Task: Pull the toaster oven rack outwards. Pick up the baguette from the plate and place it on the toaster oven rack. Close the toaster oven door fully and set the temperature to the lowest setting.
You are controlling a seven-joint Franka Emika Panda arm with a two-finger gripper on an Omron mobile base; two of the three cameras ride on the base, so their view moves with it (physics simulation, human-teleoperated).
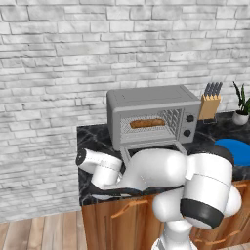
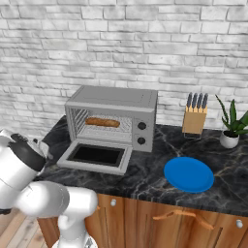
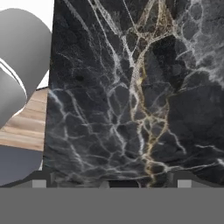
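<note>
Gripper (image 3: 112,183) spread, empty, over black marble worktop (image 3: 131,87); stiff grey glass-paned toaster oven door (image 2: 96,156) likely swings lightly if pushed under its front edge.

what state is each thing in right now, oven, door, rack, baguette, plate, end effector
toaster oven: cavity open at the front
toaster oven door: folded down flat, fully open
toaster oven rack: inside the cavity, carrying the loaf
baguette: lying on the rack inside the oven
plate: bare, on the counter right of the oven
end effector: low over the dark marble counter, holding nothing; open or shut cannot be told
</note>
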